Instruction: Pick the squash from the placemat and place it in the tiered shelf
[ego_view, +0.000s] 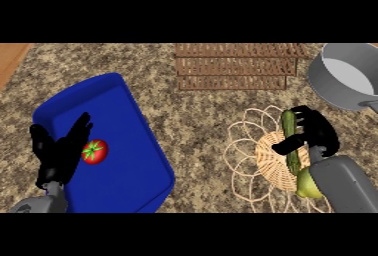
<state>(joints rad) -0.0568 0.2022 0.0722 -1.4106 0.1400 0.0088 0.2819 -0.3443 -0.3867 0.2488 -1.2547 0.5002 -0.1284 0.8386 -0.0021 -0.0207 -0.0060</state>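
A long green squash (289, 131) beside a yellow-green fruit lies on the round woven placemat (255, 155) at the right. My right hand (316, 131) is over it, fingers and thumb curled round the squash; the wrist hides part of the fruit. The brown slatted tiered shelf (235, 66) stands at the back centre. My left hand (59, 150) rests open, fingers up, at the left over the blue tray's edge.
A blue tray (118, 190) at the left holds a red tomato (94, 151). A grey pot (347, 75) stands at the back right, close to the shelf. Speckled counter lies between tray and placemat; a wooden edge shows at top left.
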